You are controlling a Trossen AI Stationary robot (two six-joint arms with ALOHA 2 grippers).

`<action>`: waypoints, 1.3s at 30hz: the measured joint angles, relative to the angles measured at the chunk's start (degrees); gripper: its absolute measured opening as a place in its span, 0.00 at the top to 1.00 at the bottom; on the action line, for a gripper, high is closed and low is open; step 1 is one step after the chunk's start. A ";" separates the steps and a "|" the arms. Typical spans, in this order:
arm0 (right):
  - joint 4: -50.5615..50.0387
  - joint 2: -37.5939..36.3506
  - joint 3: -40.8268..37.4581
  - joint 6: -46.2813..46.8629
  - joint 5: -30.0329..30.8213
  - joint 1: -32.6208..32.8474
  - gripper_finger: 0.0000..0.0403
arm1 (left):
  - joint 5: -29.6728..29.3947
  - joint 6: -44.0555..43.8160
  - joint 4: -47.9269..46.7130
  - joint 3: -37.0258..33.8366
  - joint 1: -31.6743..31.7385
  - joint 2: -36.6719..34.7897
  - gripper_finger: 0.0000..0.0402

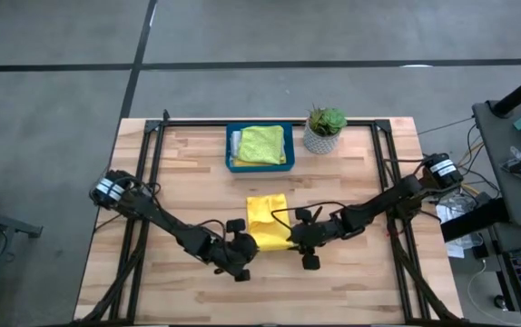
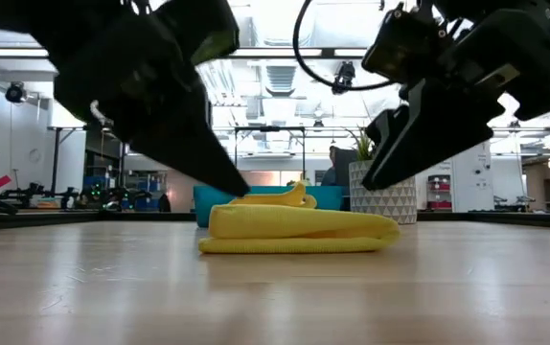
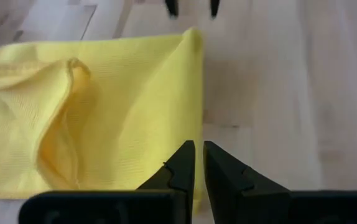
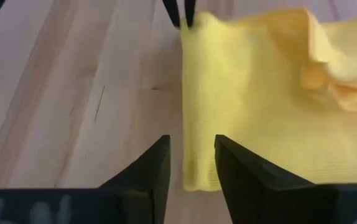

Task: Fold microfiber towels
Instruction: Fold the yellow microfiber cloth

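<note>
Towel: yellow towel (image 1: 268, 221) lies folded mid-worktop (image 1: 197, 182).
Left gripper (image 3: 198, 163): pressed together at the towel's edge.
Right gripper (image 4: 190, 160): spread; lift yours clear without dragging cloth.

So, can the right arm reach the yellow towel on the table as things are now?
Probably yes. The right claw stands open at the near edge of the yellow towel, with nothing between them. The left claw is shut at the towel's opposite edge, not in the way.
</note>
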 joint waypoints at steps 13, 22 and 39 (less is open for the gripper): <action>5.73 4.81 0.05 -2.29 3.93 -0.37 0.94 | 0.34 -6.34 -8.11 -0.08 1.08 2.91 0.95; 8.66 8.72 0.03 -2.96 3.79 -0.74 0.98 | 6.65 -6.71 -8.55 0.00 1.22 2.47 0.95; 8.13 3.18 1.75 -14.04 0.49 -7.71 0.76 | 8.81 -6.28 -23.62 -0.10 1.18 -4.46 0.95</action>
